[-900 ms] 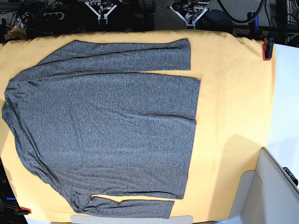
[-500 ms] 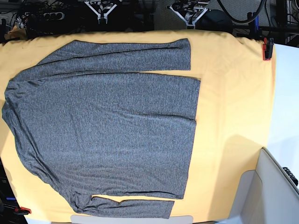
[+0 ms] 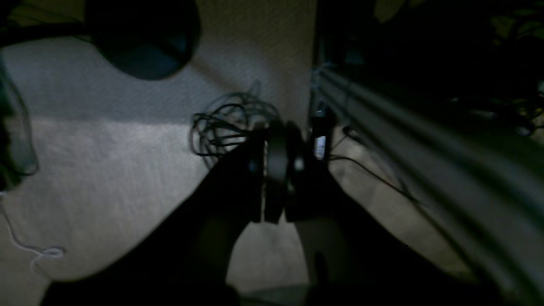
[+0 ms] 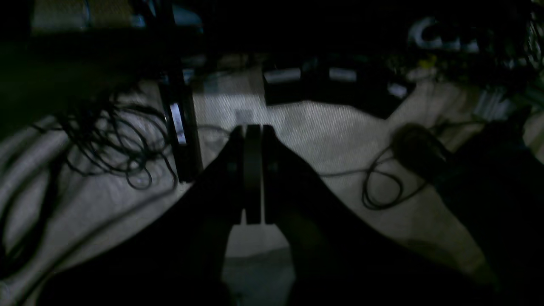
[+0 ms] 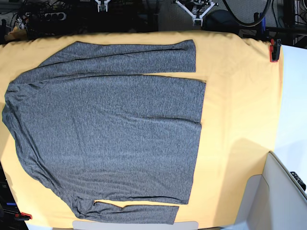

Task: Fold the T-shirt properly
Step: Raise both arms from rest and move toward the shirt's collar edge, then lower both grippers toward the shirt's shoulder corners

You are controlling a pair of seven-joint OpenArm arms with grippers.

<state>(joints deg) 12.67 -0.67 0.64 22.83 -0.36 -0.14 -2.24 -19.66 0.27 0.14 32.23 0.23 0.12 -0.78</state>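
Grey heathered T-shirt (image 5: pixel 105 129) spread flat on the yellow-orange cloth (image 5: pixel 235 120) over the bench, collar end toward the base view's left, hem toward its right, one long sleeve along the far edge and one along the near edge; lying just as before. Left claw (image 3: pixel 272 170) pressed fully closed, gripping nothing, raised slightly higher at the far edge than earlier. Right claw (image 4: pixel 253 170) likewise closed and empty, also lifted. Both well apart from the shirt.
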